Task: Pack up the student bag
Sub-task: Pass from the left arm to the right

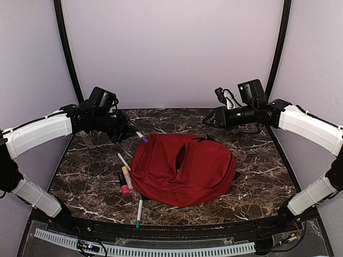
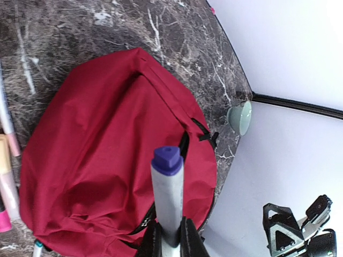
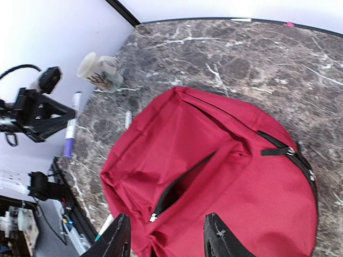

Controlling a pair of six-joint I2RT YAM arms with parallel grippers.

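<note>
**Red bag lies mid-counter, zip part open**

The student bag [image 1: 182, 168] [image 2: 107, 150] [image 3: 214, 166] lies flat in the middle of the counter [image 1: 257, 176]. It is soft red fabric, rounded and creased, with black zips and a black strap tab. One zip [image 3: 179, 187] gapes in a dark slit, and what is inside cannot be told.

A patterned cup [image 3: 101, 72] sits near the far left corner. Its contents cannot be made out.

Just left of the bag lie a slim white pen [image 1: 124, 161], a pale marker with a yellowish cap and a black marker with a pink end. A teal-tipped pen [image 1: 139, 211] lies by the bag's near edge.

The left end effector [image 1: 128, 131] [image 2: 170, 235] pinches a pale marker [image 2: 167, 193] with a purple cap, raised beside the bag's far left corner. The right end effector [image 1: 209, 120] [image 3: 169, 235] hangs above the bag's far right, its fingers spread around nothing.

The counter is dark brown marble with white veins. Plain pale walls surround it, crossed by two black curved poles [image 1: 67, 51].
</note>
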